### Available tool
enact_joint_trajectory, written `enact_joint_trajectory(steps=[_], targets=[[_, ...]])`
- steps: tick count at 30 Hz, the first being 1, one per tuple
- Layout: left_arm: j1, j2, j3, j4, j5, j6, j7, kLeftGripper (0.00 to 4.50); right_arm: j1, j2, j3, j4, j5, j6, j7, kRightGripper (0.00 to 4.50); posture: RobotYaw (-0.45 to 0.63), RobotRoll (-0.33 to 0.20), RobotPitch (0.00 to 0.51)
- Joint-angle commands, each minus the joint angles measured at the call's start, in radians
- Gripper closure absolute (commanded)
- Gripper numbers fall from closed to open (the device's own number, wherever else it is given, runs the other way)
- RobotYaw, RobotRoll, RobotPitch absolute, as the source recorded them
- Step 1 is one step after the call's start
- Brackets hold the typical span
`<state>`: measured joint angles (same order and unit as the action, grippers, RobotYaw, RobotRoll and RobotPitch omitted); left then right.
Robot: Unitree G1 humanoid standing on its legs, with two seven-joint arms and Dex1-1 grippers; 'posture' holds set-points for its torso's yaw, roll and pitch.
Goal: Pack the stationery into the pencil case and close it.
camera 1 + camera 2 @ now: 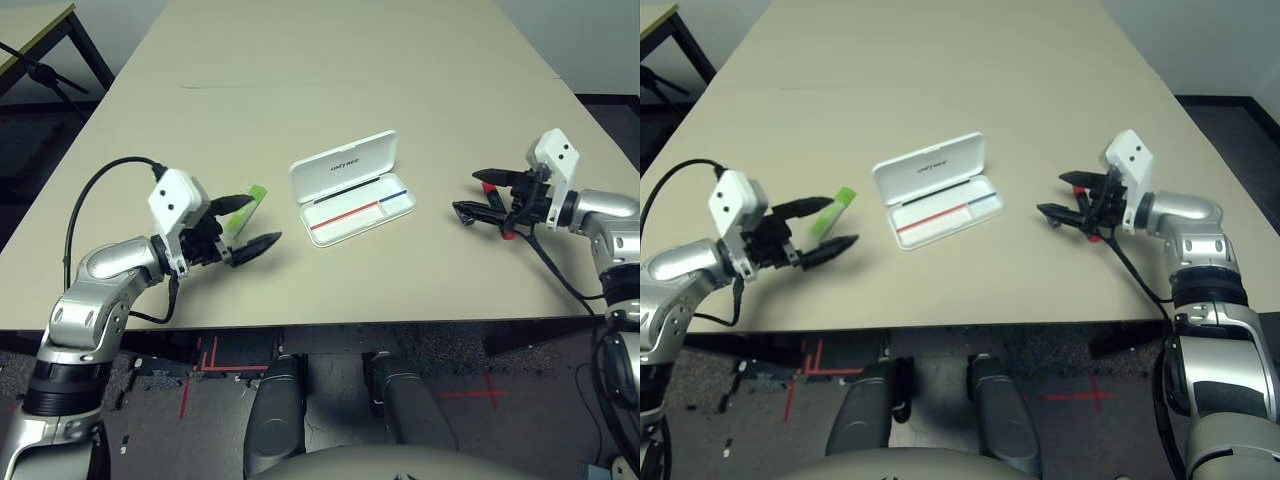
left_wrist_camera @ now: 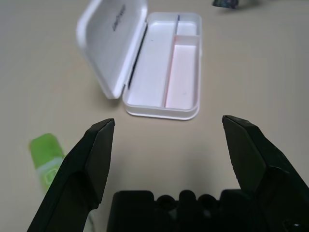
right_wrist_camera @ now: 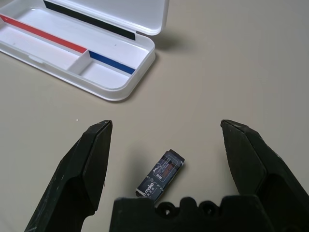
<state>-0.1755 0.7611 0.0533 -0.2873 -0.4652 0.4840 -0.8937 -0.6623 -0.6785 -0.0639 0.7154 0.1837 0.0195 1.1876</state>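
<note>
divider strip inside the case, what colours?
Red, then blue on the strip in the open case; right wrist view.

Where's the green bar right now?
The green bar lies on the table, left of the open case, right beside the open left gripper; the left wrist view shows it too.

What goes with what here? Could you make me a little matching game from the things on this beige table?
Things:
1. white hard-plastic pencil case
2. flat light-green bar
3. small dark stubby piece with lettering
4. red marker

Descriptions:
A. lies on the table between the right gripper's spread fingers
B. lid up, compartments empty
C. lies beside the open left gripper
D. mostly hidden behind the right gripper

Pairs: 1-B, 2-C, 3-A, 4-D
</note>
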Motion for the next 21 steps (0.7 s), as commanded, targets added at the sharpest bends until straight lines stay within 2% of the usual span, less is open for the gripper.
enact_joint_trajectory(steps=[1, 8, 13, 21], targets=[[-0.026, 0.047, -0.079, -0.048, 0.044, 0.050, -0.028, 0.02, -0.005, 0.002, 0.010, 0.013, -0.006, -0.010, 0.008, 0.00, 0.04, 0.000, 0.156], [-0.117, 0.069, -0.221, -0.055, 0.141, 0.088, -0.035, 0.02, 0.004, 0.003, 0.016, 0.005, -0.005, -0.013, 0.005, 0.00, 0.04, 0.000, 0.158], [-0.204, 0.025, -0.321, -0.038, 0.194, 0.122, -0.035, 0.02, 0.010, 0.003, 0.018, 0.000, -0.008, -0.016, 0.001, 0.00, 0.03, 0.000, 0.159], [-0.274, -0.033, -0.400, -0.005, 0.248, 0.132, -0.043, 0.02, 0.023, 0.001, 0.016, -0.012, -0.008, -0.019, -0.005, 0.00, 0.02, 0.000, 0.164]])
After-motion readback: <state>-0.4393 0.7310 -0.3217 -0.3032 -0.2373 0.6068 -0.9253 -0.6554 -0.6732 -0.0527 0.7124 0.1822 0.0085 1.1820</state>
